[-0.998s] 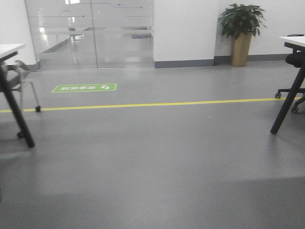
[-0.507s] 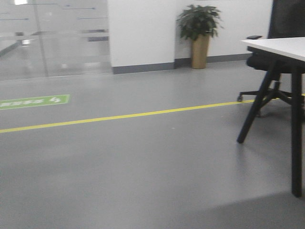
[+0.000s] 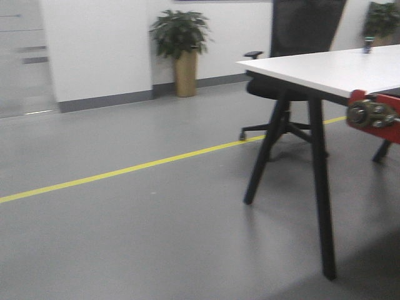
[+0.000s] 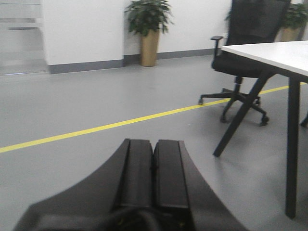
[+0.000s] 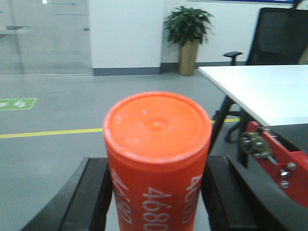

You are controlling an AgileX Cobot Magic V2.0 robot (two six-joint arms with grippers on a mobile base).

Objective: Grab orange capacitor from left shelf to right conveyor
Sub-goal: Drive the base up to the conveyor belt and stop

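In the right wrist view my right gripper (image 5: 157,192) is shut on the orange capacitor (image 5: 156,159), a can-shaped cylinder with white "4680" down its side, held between the two black fingers. In the left wrist view my left gripper (image 4: 154,166) is shut and empty, its fingers pressed together above the grey floor. The red end of the right conveyor (image 3: 375,117) with a metal roller shows at the right edge of the front view and in the right wrist view (image 5: 274,154); its belt is barely in view. The left shelf is out of view.
A white table (image 3: 325,67) on black legs stands at the right, with a black office chair (image 3: 294,37) behind it. A yellow floor line (image 3: 125,167) crosses the grey floor. A potted plant (image 3: 181,50) stands at the far wall.
The front view has swung to the right: the green floor sign and most of the glass doors have left the frame, the plant has shifted left, and the white table and red conveyor end have come in.
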